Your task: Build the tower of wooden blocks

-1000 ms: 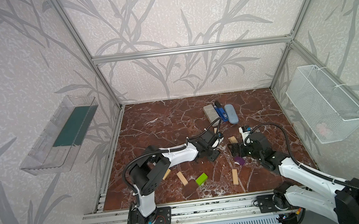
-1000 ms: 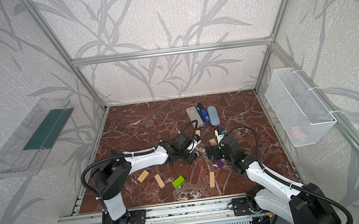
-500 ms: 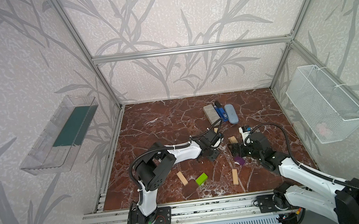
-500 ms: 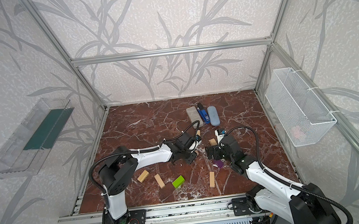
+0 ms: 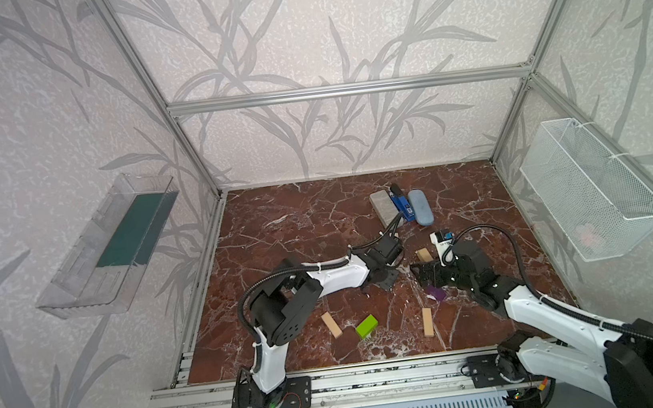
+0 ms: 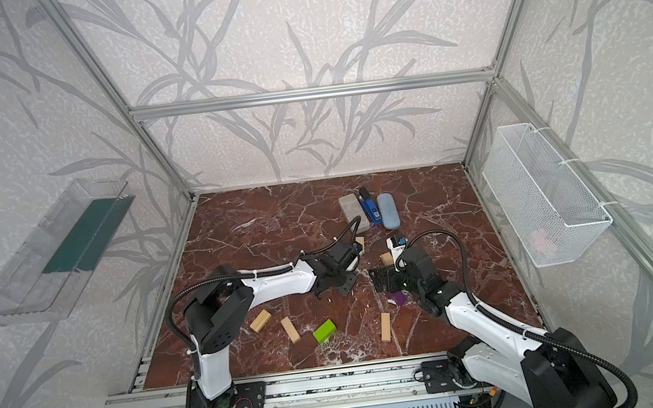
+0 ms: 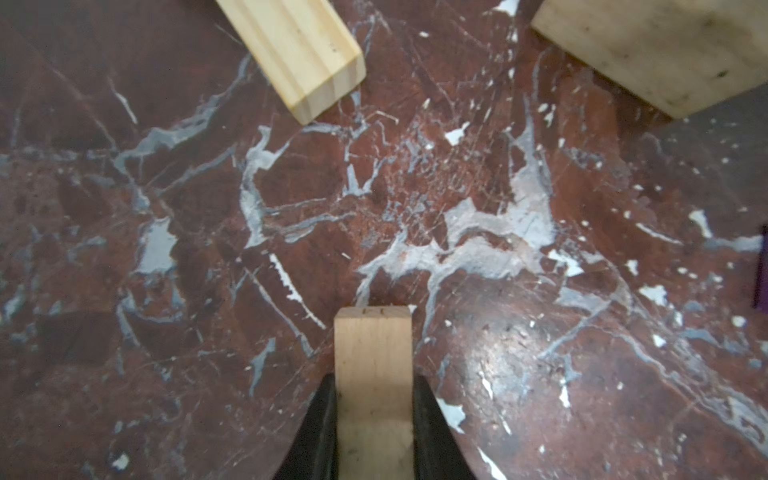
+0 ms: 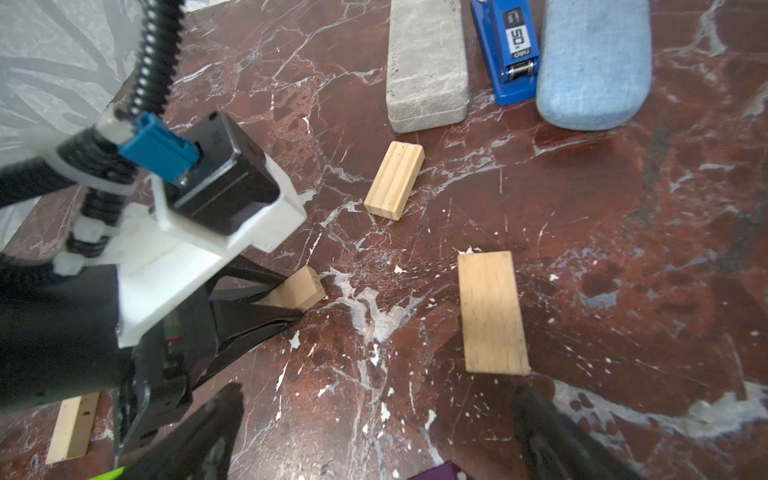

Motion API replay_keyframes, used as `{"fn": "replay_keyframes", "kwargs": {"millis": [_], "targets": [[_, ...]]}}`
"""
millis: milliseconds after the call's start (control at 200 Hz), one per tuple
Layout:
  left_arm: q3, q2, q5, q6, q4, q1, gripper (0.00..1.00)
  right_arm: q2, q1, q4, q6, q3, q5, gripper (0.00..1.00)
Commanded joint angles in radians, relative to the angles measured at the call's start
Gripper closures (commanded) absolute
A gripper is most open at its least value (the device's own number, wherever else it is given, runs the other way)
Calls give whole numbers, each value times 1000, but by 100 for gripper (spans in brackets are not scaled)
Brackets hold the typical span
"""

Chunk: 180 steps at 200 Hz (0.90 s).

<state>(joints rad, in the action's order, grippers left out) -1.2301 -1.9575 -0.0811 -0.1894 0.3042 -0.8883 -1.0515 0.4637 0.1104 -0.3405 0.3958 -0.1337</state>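
Wire basket [image 5: 559, 170], pink lump [image 5: 587, 234] inside, clear tray [image 5: 78, 283]

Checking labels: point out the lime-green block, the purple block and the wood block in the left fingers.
lime-green block [image 5: 366, 325]: in a top view, top face.
purple block [image 6: 399, 298]: in a top view, visible face.
held wood block [image 7: 374, 365]: left wrist view, middle of upper face.

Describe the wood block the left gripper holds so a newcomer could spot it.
On the red marble table, find the left gripper near the middle. The pale block sits pinched between its black fingers; the other blocks in view lie loose.
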Motion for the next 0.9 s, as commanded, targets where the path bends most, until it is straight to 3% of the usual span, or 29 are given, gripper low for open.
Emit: {"fn": "replay_keyframes", "kwargs": {"millis": [0,145,365,895], "targets": [[-11,36,-84,-136,99,7,80,-19,6,33,15,14,-52,1],[-31,45,-149,-302,201,20,79,-41,18,35,24,24,-85,1],[-35,46,-138,-473,249,57,80,-95,73,36,46,58,-112,1],[2,42,-142,-519,184,107,79,-172,151,78,70,83,-165,1]]}}
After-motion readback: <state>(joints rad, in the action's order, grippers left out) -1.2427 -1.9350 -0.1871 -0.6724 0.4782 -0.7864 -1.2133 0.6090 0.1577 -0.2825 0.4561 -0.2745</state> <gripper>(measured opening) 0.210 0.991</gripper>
